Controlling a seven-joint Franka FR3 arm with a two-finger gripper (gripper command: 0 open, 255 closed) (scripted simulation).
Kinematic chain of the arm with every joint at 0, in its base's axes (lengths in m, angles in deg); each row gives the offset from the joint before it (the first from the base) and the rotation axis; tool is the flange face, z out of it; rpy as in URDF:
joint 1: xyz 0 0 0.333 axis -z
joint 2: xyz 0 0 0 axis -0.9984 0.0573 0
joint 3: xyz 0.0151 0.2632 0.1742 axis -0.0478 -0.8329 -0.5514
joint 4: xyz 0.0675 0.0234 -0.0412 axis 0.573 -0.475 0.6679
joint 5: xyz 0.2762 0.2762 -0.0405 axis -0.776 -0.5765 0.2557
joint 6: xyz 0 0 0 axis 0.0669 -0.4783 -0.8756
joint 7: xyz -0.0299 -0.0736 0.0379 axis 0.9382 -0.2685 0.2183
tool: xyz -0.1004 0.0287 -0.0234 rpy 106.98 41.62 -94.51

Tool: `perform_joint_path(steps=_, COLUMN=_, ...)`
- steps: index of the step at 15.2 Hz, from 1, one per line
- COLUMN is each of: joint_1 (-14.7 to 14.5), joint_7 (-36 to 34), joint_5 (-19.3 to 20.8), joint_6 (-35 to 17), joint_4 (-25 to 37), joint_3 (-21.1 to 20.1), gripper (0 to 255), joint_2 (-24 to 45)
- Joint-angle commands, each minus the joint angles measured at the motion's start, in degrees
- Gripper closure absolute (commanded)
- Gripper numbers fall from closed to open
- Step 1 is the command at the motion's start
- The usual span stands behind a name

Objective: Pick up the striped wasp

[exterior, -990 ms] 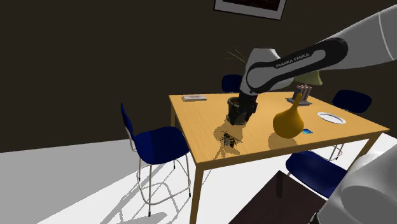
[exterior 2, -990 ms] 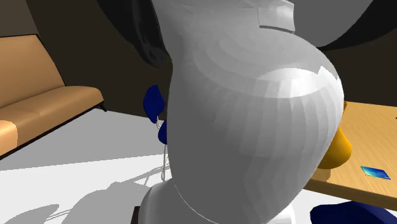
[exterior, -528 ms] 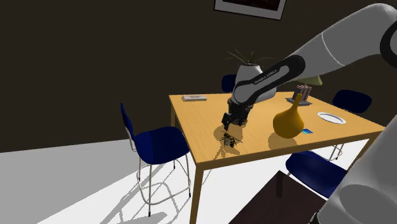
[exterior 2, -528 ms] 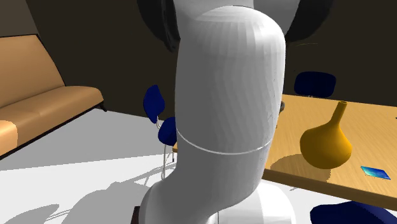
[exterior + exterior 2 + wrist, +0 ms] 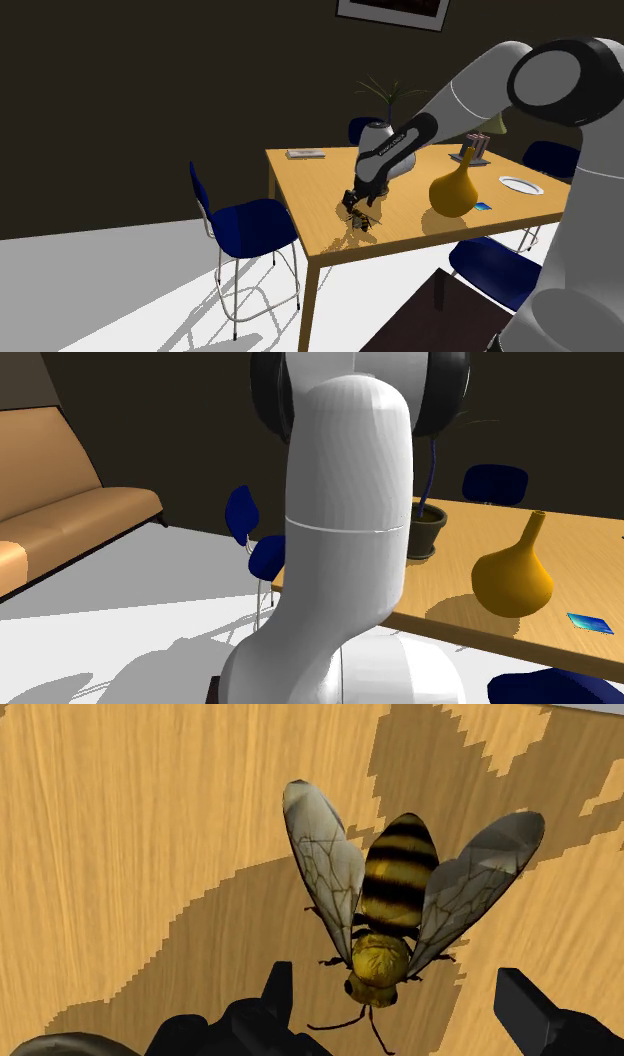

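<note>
The wasp (image 5: 392, 907) has a yellow and black striped body and two pale veined wings. It lies flat on the wooden table (image 5: 150, 854). My black gripper (image 5: 400, 999) is open just above it, with its head between the two fingers (image 5: 278, 989), which do not touch it. In the shoulder view the gripper (image 5: 356, 205) hangs low over the wasp (image 5: 362, 223) near the table's front left part.
An orange gourd-shaped vase (image 5: 453, 187), a potted plant (image 5: 383, 130), a white plate (image 5: 521, 185), a small blue card (image 5: 483, 207) and a flat book (image 5: 305, 153) stand on the table. Blue chairs (image 5: 245, 225) surround it. A tan bench (image 5: 70, 517) lines the wall.
The arm has stretched out and lowered the gripper toward the wasp. The wasp has not moved.
</note>
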Motion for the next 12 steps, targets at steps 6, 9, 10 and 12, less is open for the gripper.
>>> perform_joint_path(steps=6, joint_1=0.1, joint_7=-0.8, joint_5=0.4, joint_6=-5.1, joint_4=0.5, joint_3=0.2, gripper=0, joint_2=5.5)
perform_joint_path(steps=9, joint_1=0.1, joint_7=-0.8, joint_5=0.4, joint_6=-5.1, joint_4=0.5, joint_3=0.2, gripper=255, joint_2=5.5)
perform_joint_path(steps=10, joint_1=0.1, joint_7=-0.7, joint_5=0.4, joint_6=-5.1, joint_4=0.5, joint_3=0.2, gripper=255, joint_2=5.5)
perform_joint_path(steps=12, joint_1=0.1, joint_7=-0.7, joint_5=0.4, joint_6=-5.1, joint_4=0.4, joint_3=0.2, gripper=255, joint_2=5.5)
